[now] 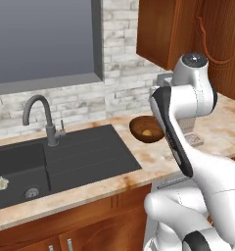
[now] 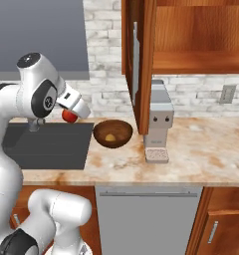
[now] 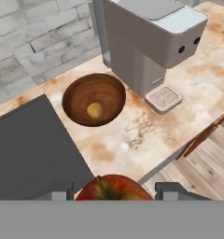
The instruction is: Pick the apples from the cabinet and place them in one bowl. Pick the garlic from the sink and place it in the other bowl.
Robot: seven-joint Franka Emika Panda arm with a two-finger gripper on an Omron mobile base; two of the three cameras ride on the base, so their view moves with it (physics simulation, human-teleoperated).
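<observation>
My gripper (image 2: pixel 70 113) is shut on the red apple (image 2: pixel 68 116), up in the air to the left of the reddish-brown bowl (image 2: pixel 112 133) and above the sink's right edge. In the hand view the red apple (image 3: pixel 115 188) sits between the fingertips (image 3: pixel 58 191), with the bowl (image 3: pixel 94 99) ahead and below. The yellow-green apple (image 3: pixel 94 110) lies inside that bowl (image 1: pixel 146 129). The garlic (image 1: pixel 1 183) rests in the black sink (image 1: pixel 65 157) basin at far left. The cabinet (image 2: pixel 201 62) hangs open above the counter. The other bowl is out of view.
A grey coffee machine (image 2: pixel 159 119) stands on the counter just right of the bowl, under the open cabinet door (image 2: pixel 139 60). A grey gooseneck tap (image 1: pixel 41 117) rises behind the sink, and a metal drain (image 1: pixel 31 192) lies near the garlic.
</observation>
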